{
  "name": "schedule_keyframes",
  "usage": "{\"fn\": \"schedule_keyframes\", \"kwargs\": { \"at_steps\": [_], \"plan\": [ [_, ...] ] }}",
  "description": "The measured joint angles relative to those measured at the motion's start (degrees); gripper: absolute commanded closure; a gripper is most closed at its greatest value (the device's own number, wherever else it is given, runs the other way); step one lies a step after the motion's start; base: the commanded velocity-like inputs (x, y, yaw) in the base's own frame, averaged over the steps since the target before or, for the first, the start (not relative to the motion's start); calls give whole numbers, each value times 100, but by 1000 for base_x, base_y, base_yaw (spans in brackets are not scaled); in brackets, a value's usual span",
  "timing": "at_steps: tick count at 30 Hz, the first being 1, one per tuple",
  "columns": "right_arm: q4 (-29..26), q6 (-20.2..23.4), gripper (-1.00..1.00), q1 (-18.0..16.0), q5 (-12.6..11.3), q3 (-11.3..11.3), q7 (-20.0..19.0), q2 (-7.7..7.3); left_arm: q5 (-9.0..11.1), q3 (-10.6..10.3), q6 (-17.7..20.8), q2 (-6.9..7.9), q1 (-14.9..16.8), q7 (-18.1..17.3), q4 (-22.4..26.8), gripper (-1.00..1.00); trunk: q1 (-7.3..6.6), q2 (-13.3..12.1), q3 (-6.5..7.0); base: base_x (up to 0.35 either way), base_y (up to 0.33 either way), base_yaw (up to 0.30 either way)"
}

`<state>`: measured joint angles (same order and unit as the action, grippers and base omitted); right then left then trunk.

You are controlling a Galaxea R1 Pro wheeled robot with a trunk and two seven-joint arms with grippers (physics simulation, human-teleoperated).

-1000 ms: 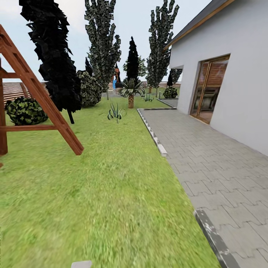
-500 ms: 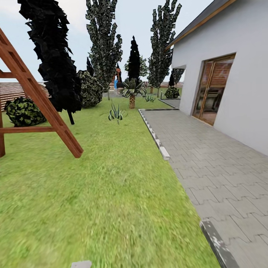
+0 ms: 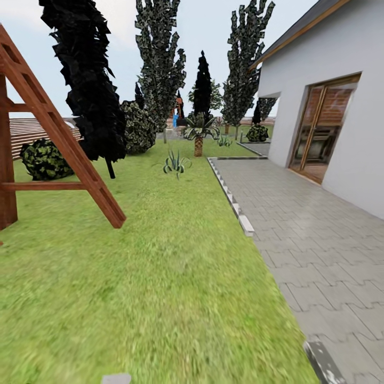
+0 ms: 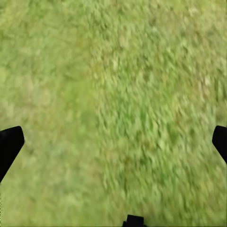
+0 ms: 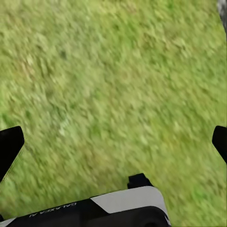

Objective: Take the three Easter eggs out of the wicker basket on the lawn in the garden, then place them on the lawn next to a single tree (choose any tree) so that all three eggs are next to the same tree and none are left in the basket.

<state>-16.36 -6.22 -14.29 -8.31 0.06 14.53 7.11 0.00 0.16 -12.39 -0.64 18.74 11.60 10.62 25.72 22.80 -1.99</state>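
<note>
The lawn [image 3: 160, 266] stretches ahead as bright green grass. Two tall trees with grey-green mottled crowns stand far back, one [image 3: 160, 64] left of centre and another [image 3: 242, 58] near the house corner. The Easter eggs and the wicker basket are out of view. My left gripper [image 4: 113, 146] hangs open over bare grass, its black fingertips [image 4: 9, 144] wide apart. My right gripper [image 5: 113, 146] is open too, over grass, with nothing between its fingers.
A red-brown wooden A-frame [image 3: 69, 154] stands at the left. A black-leaved tree [image 3: 90, 90], round bushes [image 3: 45, 159], a spiky plant [image 3: 176, 162] and a small palm [image 3: 199, 133] lie ahead. The paved path [image 3: 309, 234] with its curb [image 3: 237, 210] and the house wall [image 3: 352, 106] run along the right.
The whole picture has slid to the right and things look slightly nearer, so the camera has turned left and moved forward. Nothing in the garden itself has moved.
</note>
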Motion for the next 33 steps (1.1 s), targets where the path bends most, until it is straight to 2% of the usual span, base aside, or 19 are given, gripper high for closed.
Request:
{"fn": "schedule_keyframes", "kwargs": {
  "at_steps": [7, 23, 33],
  "plan": [
    [-1, -1, -100, 1, 0, 0, 1, 0, 0, -3, -6, 0, 1, -1, -1, -100, 0, 0, 0, 323, 0, 186],
    [-2, -3, -100, 1, 0, 0, 1, 2, 0, -6, -41, -11, 1, -1, -2, -100, 0, 0, 0, 323, -18, 24],
    [-1, 3, -100, 0, 0, 0, 1, 7, 0, -6, -41, -26, 0, -1, -1, -100, 0, 0, 0, 323, -82, 185]
  ]
}}
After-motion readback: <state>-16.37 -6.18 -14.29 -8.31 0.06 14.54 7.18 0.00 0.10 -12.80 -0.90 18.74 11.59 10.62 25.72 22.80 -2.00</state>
